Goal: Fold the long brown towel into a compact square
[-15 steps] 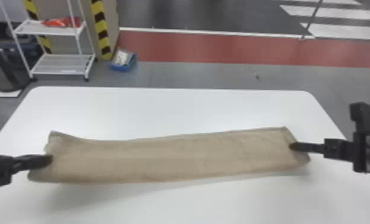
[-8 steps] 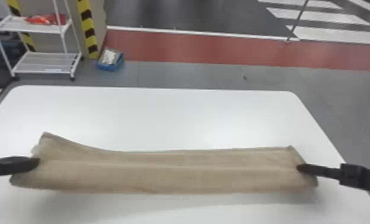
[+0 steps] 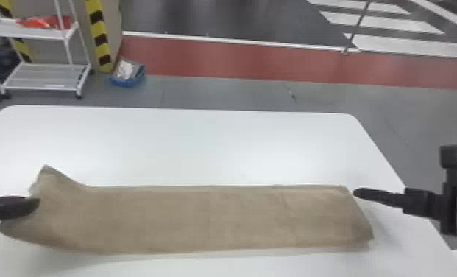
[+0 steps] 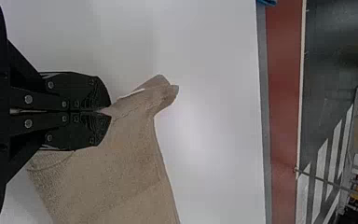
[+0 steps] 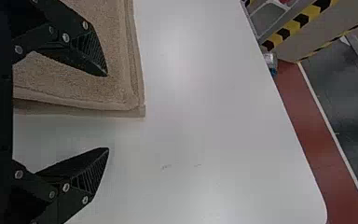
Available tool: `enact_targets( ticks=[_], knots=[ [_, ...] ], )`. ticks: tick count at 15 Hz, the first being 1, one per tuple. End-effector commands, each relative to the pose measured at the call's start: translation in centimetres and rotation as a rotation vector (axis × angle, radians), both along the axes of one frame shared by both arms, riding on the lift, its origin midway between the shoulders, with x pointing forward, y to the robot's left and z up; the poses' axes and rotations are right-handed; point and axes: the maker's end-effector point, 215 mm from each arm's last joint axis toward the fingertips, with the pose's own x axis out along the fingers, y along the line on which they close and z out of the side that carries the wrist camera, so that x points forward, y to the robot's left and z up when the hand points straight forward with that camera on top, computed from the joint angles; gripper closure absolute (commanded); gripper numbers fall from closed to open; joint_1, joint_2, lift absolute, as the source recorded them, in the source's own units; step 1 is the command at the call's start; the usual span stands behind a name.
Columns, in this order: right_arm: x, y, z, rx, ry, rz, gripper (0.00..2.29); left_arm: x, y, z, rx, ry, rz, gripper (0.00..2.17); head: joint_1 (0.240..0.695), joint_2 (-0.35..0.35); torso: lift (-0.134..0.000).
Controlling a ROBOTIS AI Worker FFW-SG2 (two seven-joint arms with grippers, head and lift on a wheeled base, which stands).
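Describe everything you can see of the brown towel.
The brown towel is a long strip of fuzzy-looking cloth with hemmed edges, its layers showing at the right end. It lies across the white table, mostly flat. The left gripper pinches its rumpled left end; the right gripper is open near the other.

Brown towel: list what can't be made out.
- Head view: underside of the long brown cloth towel, hidden by its top.
- Left wrist view: pinched bit, hidden inside the black left claw; right end, cut off by bottom edge.
- Right wrist view: left end, cut off by top edge.
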Motion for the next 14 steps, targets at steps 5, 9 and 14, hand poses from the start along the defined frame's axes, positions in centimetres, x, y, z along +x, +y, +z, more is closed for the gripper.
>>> enact_targets(
  ticks=[5, 9, 14],
  knots=[
    [2.7, 3.4, -1.2, -0.042, 0.031, 0.062, 0.66, -0.3, -0.3, -0.2, -0.002, 0.004, -0.01, 1.79, 0.695, -0.146, -0.124],
    [3.0, 3.4, -0.8, -0.042, 0.027, 0.064, 1.08, -0.3, -0.3, -0.3, -0.002, 0.005, -0.011, 1.79, 0.695, -0.125, -0.124],
    [3.1, 2.3, 0.0, -0.029, 0.001, 0.041, 1.3, 0.0, -0.5, 0.0, 0.007, -0.014, -0.026, 1.79, 0.695, -0.127, -0.124]
  ],
)
